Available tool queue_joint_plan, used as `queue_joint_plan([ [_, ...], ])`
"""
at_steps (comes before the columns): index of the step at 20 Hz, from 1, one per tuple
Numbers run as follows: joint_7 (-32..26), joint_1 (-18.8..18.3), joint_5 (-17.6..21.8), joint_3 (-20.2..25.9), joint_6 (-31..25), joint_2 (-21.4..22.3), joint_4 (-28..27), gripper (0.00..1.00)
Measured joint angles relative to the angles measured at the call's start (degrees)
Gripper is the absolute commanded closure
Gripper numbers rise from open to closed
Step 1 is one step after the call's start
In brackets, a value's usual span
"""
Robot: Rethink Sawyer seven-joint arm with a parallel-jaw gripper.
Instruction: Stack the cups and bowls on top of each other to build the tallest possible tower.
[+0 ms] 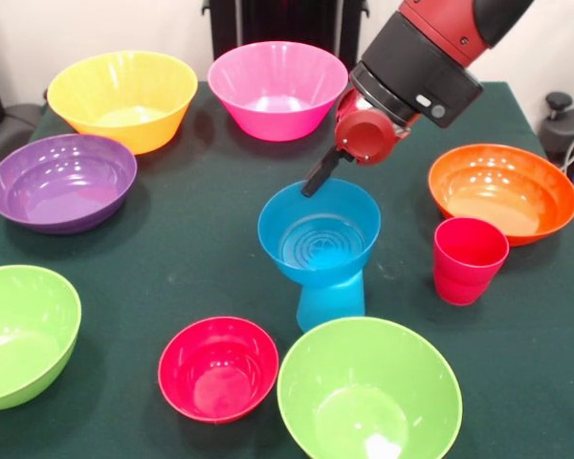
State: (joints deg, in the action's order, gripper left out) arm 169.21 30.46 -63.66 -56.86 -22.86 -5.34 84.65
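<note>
Just right of frame centre, above the far rim of the blue bowl point(319, 234), hangs the claw point(327, 170), one dark finger point(319, 175) slanting down-left to that rim; touching or just clear, impossible to tell. Likewise impossible to tell whether released or clenched. Below it, the tower point(323, 258): blue bowl seated upright on an upturned light blue cup point(331, 297), axis vertical. Next pieces on the bench point(201, 220) lie two ways from the claw: red-pink cup point(469, 259) to the lower right, upright beside the orange bowl point(502, 190); small red bowl point(218, 367) to the lower left, farther. Probably the nearer reach, and the narrower grip, is the cup at right.
</note>
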Motion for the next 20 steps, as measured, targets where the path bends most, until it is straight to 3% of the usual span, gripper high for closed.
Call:
queue_joint_plan([
  [20,0.00,-0.08,-0.01,0.59,0.01,-0.47,0.17,1.00],
])
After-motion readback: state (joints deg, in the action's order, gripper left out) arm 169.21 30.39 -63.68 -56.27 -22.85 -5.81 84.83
